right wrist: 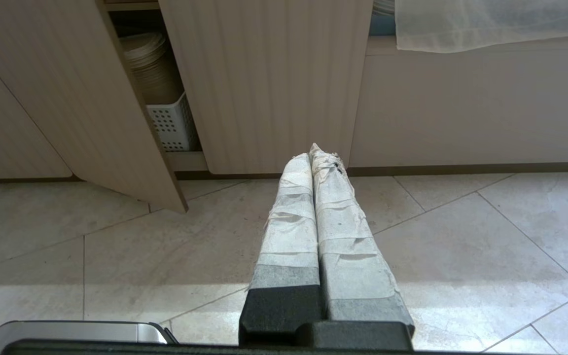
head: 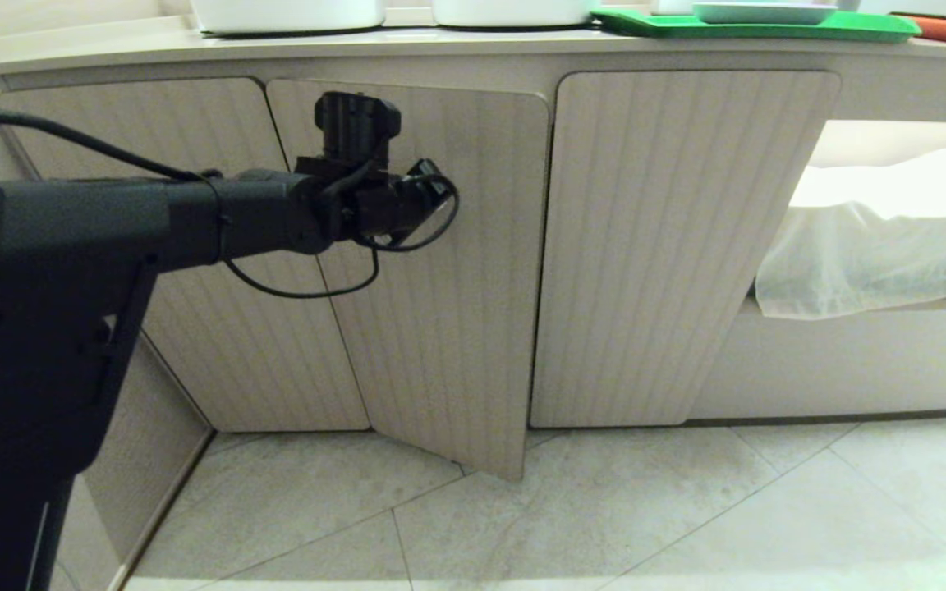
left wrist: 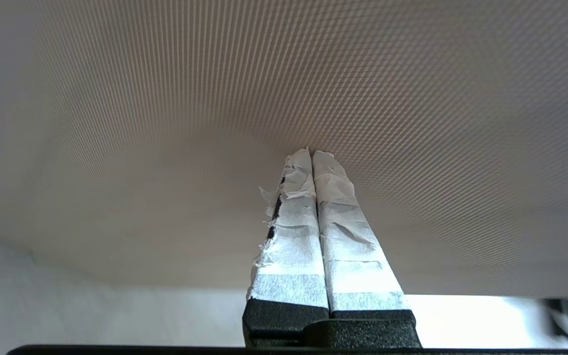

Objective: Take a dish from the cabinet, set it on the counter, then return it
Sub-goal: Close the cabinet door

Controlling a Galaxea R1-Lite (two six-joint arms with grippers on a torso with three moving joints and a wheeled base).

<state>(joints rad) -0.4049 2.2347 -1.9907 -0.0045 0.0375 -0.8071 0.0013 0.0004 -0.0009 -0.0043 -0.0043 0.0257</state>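
Left pincer [head: 432, 193], fingers pressed together and empty, noses against the cabinet [head: 440, 271]'s half-open door; a stack of dishes is in view inside, so lifting one to the tabletop [head: 473, 39] and returning it remain. Right pincer [right wrist: 316, 150] hangs closed above the floor [right wrist: 437, 236].

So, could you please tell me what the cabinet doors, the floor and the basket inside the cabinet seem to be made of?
Cabinet doors: probably laminated board with a matt beige finish; fine vertical fluting and rounded corners show. Floor: stone or ceramic tile, pale and faintly mottled, with thin grout lines. Basket: likely white plastic, its wall pierced by regular rows of holes.
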